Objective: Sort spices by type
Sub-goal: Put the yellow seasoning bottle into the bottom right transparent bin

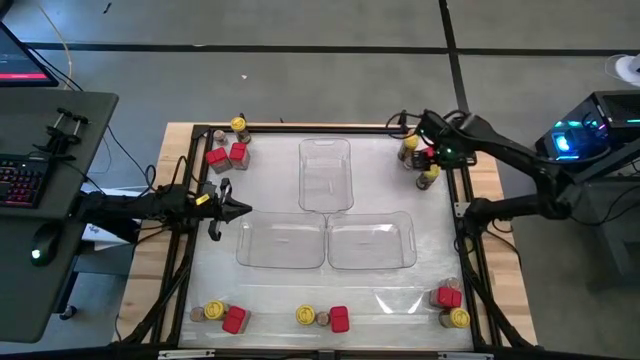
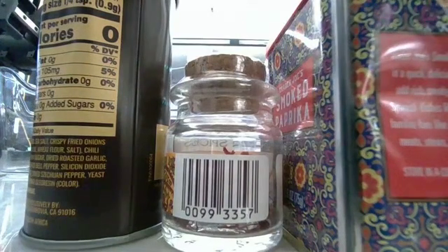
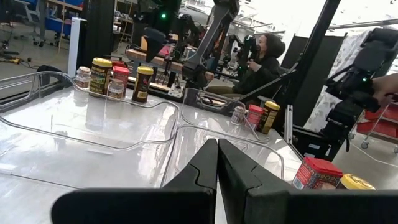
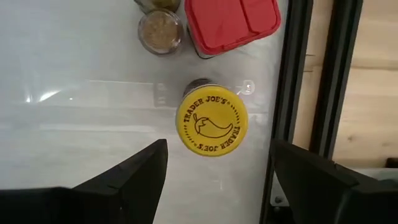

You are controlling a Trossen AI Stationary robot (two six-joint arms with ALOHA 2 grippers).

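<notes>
The spices stand in several small clusters along the table's edges: red boxes, yellow-lidded jars and cork-topped jars. My right gripper [image 1: 431, 167] hangs open over the far right cluster. In its wrist view its fingers stand on either side of a yellow-lidded jar [image 4: 212, 124] without touching it. A red box [image 4: 231, 22] and a cork-topped jar [image 4: 160, 31] stand just beyond that jar. My left gripper [image 3: 217, 168] is shut and empty, at the table's left side [image 1: 220, 205]. The low view shows a cork-topped jar [image 2: 225, 161] close up.
Three clear plastic trays lie mid-table: one toward the far side [image 1: 325, 175] and two side by side [image 1: 282, 243] [image 1: 372, 243]. Other spice clusters stand at the far left [image 1: 228, 150], near left [image 1: 222, 316], near middle [image 1: 322, 318] and near right [image 1: 450, 305]. A dark frame rail [image 4: 314, 74] runs beside the jar.
</notes>
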